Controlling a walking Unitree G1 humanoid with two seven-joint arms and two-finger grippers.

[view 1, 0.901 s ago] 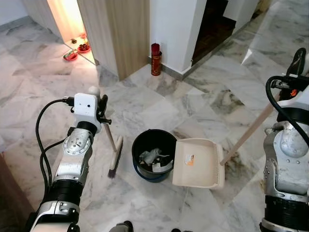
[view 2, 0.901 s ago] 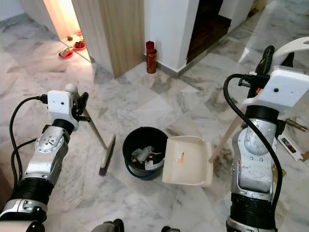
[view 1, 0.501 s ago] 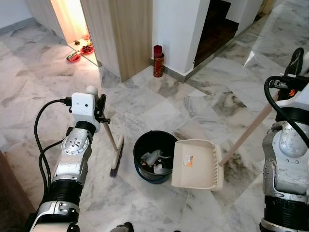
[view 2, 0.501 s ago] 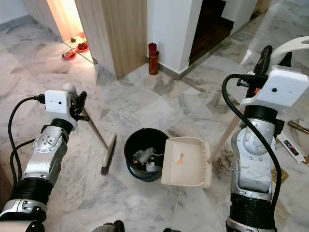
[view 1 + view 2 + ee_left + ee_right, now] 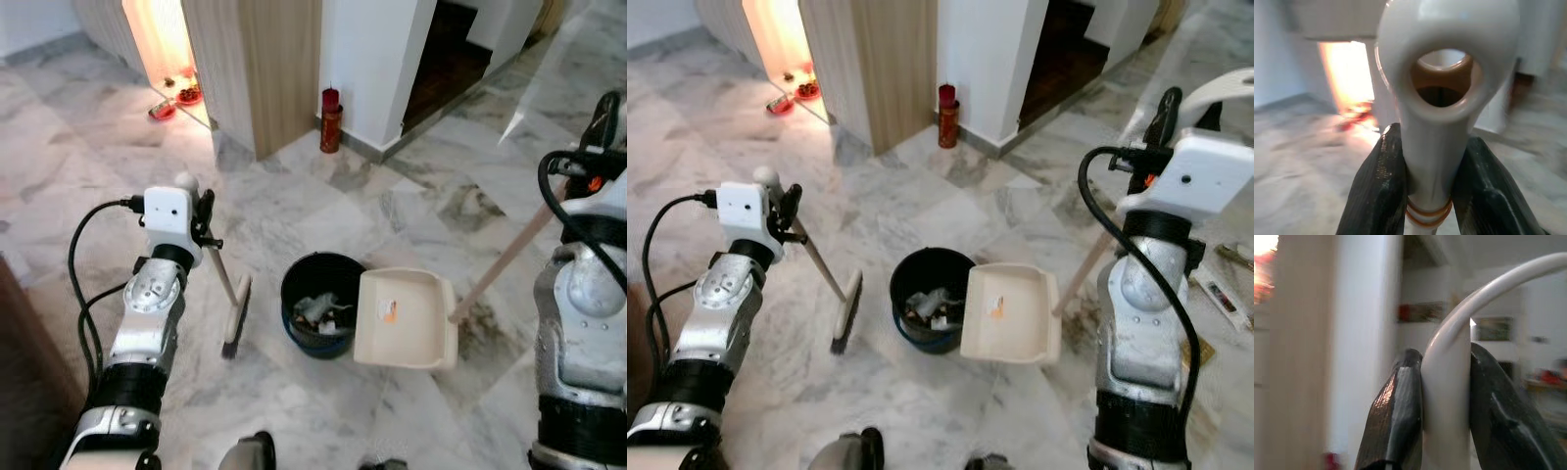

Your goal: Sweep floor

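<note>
Broom and dustpan held over a marble floor [image 5: 323, 211], either side of a bin.
The left hand [image 5: 1431, 193] is clamped on the broom [image 5: 233, 315] handle, its brush head resting left of the black bin [image 5: 321, 311]. The right hand [image 5: 1442, 396] is clamped on the dustpan [image 5: 406, 320] handle, pan tipped at the bin's right rim.

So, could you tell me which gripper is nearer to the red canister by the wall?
Left. The left gripper grips the broom handle nearer the red canister; the right gripper holds the dustpan handle farther off.
</note>
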